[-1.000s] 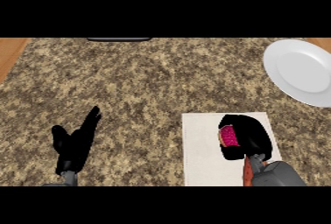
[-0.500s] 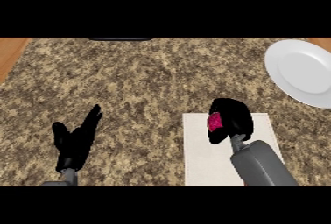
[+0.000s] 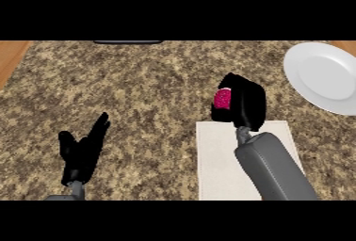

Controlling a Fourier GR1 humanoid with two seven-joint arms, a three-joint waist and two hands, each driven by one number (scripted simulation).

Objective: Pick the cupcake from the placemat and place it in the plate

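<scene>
From my station, I saw the right hand (image 3: 246,101) curled round the cupcake (image 3: 222,99), with only its pink side showing at the hand's left. Hand and cupcake were over the speckled counter (image 3: 139,84), just past the far edge of the white placemat (image 3: 219,164), and the grey forearm lay across the mat. I could not tell how high the cupcake was held. The white plate (image 3: 323,75) lay at the upper right, apart from the hand. The left hand (image 3: 82,153) rested open at the lower left, fingers up.
</scene>
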